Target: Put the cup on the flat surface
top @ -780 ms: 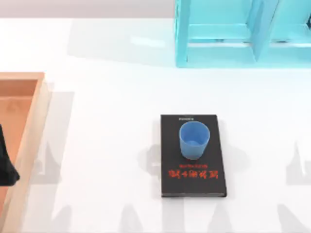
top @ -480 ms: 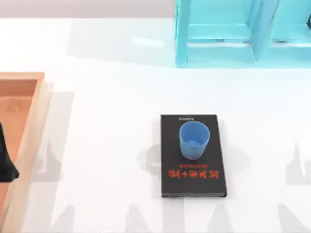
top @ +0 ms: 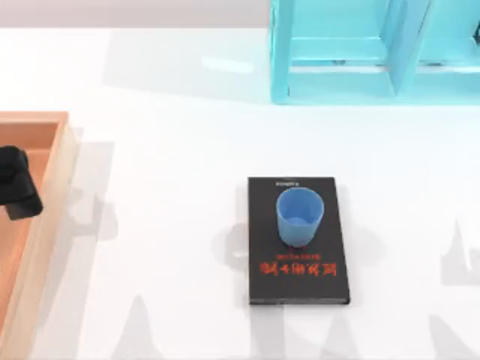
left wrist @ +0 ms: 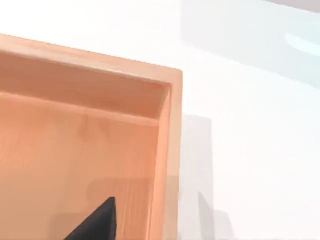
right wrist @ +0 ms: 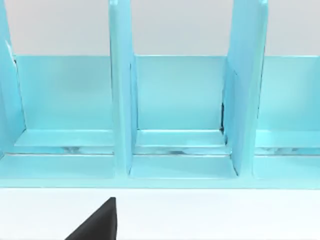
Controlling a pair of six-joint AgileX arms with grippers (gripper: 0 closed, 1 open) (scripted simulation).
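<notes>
The cup (top: 300, 216) is standing upright on the black book (top: 298, 279), just right of the frame's center in the top view, with the flat surface (top: 172, 225) spreading around it. The left gripper (top: 16, 193) is hovering over the wooden tray (top: 52, 187) at the left edge; I cannot tell its grip. The teal shelf (right wrist: 180, 115) is facing the right wrist.

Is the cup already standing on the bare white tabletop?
No, in the top view the cup stands upright on the black book, not on the tabletop.
</notes>
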